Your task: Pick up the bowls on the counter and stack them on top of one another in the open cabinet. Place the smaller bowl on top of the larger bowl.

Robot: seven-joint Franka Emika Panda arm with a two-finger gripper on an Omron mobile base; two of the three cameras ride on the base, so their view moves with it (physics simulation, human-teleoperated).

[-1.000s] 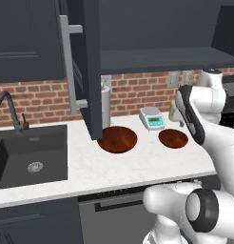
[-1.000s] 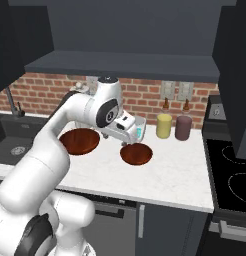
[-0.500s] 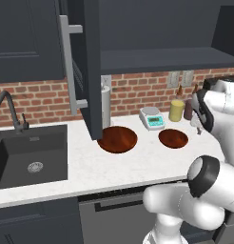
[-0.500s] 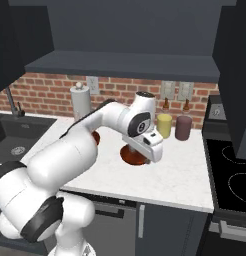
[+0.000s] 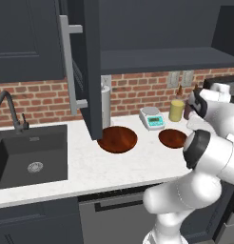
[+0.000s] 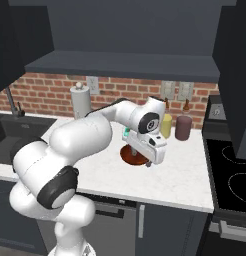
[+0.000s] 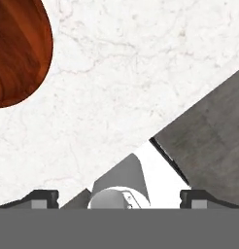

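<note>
The larger bowl [image 5: 117, 139] lies on the white counter [image 5: 90, 167] below the open cabinet's door. To its right, in front of the scale, is the smaller bowl [image 5: 172, 138]. In the right base view my gripper [image 6: 149, 163] points down just in front of the smaller bowl [image 6: 131, 156], which the hand partly covers. In the hand view the gripper [image 7: 119, 197] is open, its fingertips [image 7: 42, 196] wide apart with nothing between them. That bowl's rim [image 7: 17, 53] curves in at the upper left, beside the gripper. The open cabinet [image 5: 161, 59] has a bare shelf above.
A white scale [image 5: 152, 117], a yellow jar [image 5: 176, 110], a dark jar [image 6: 183, 127] and a paper towel roll [image 5: 105, 102] stand along the brick wall. The black sink [image 5: 28, 155] is at the left, a stove [image 6: 232, 175] at the right. The counter's front edge [image 7: 170, 127] runs beneath the hand.
The arm has swung from above the scale to the right and then forward and down, so the hand now hangs at the front of the smaller bowl. Both bowls stayed put.
</note>
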